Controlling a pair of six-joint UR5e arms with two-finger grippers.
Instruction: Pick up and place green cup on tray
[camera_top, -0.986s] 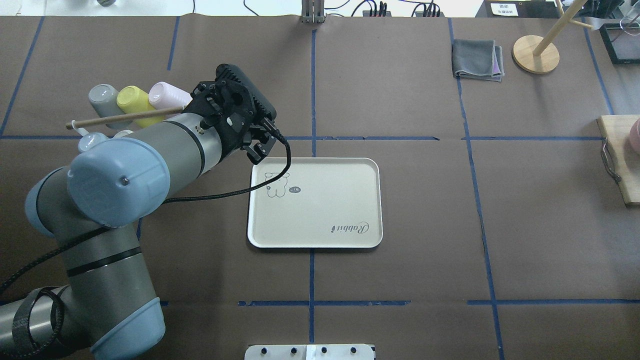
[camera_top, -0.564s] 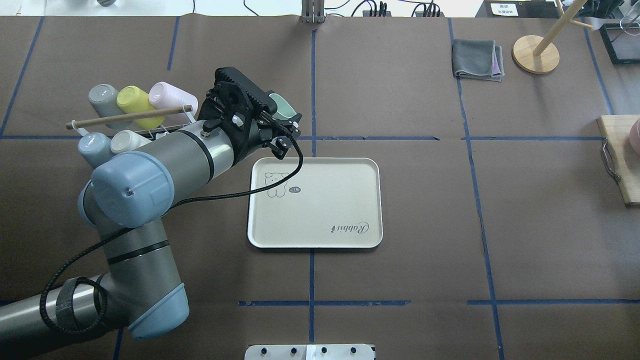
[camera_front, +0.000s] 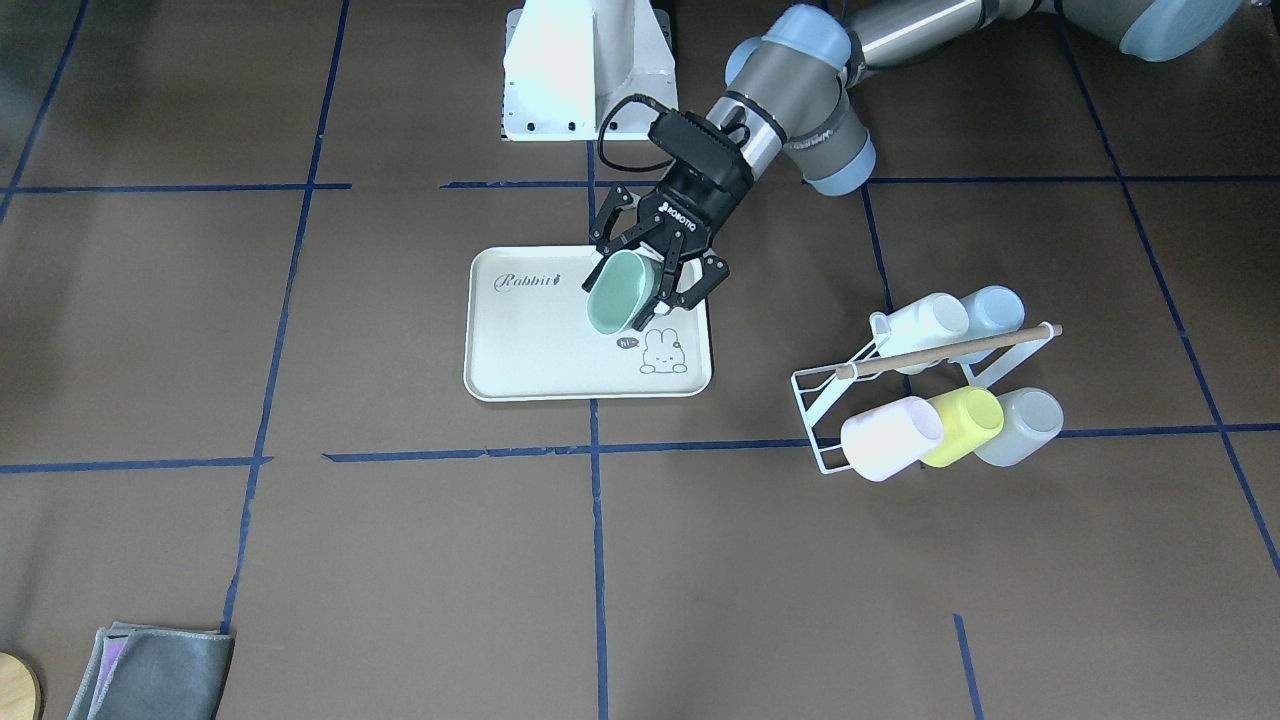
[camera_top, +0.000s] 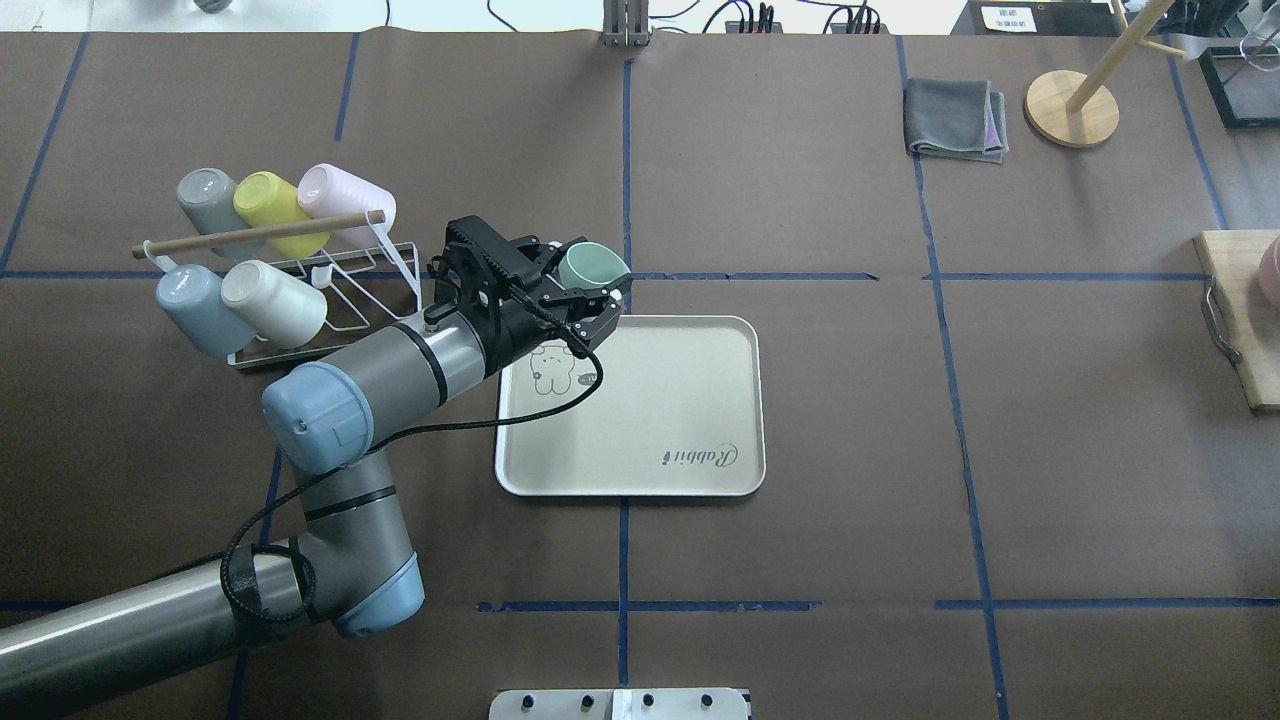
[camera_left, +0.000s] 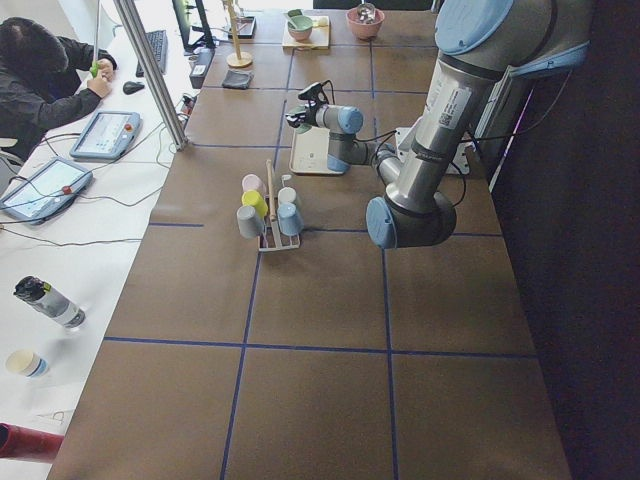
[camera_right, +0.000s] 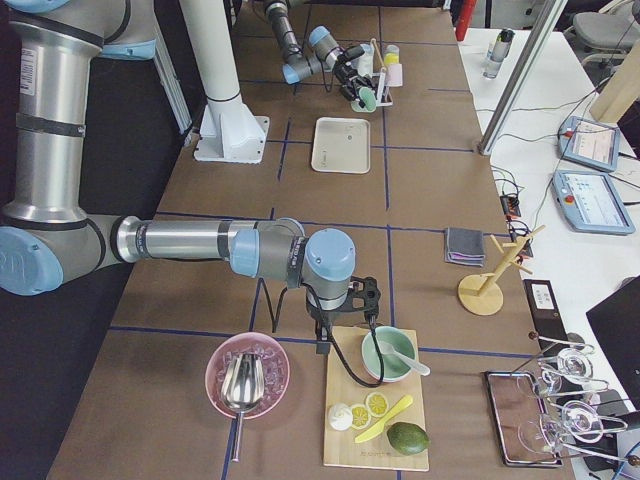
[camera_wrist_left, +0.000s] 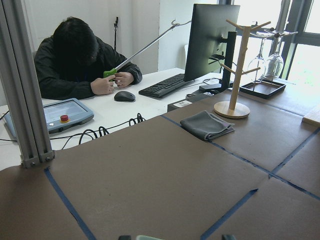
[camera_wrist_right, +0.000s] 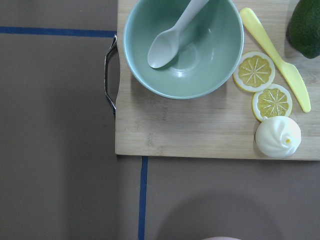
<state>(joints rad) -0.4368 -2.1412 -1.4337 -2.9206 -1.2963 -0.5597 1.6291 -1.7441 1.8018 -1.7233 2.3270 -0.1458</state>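
My left gripper (camera_top: 580, 288) is shut on the green cup (camera_top: 592, 266), a pale mint tumbler. It holds the cup tilted on its side in the air, over the far left corner of the tray (camera_top: 660, 410). In the front-facing view the cup (camera_front: 614, 294) hangs between the fingers of that gripper (camera_front: 636, 284), above the cream tray (camera_front: 530, 350) and near its bunny print. The right gripper (camera_right: 345, 318) shows only in the exterior right view, beside a wooden board; it is open.
A white wire rack (camera_top: 345, 290) with several cups stands left of the tray. A folded grey cloth (camera_top: 955, 120) and a wooden stand (camera_top: 1070, 108) are at the far right. The wooden board (camera_wrist_right: 200, 135) holds a mint bowl (camera_wrist_right: 182, 47), lemon slices and a knife.
My left arm has swung right, away from the rack, with the green cup in its grip. The cup now hangs at the tray's far left corner.
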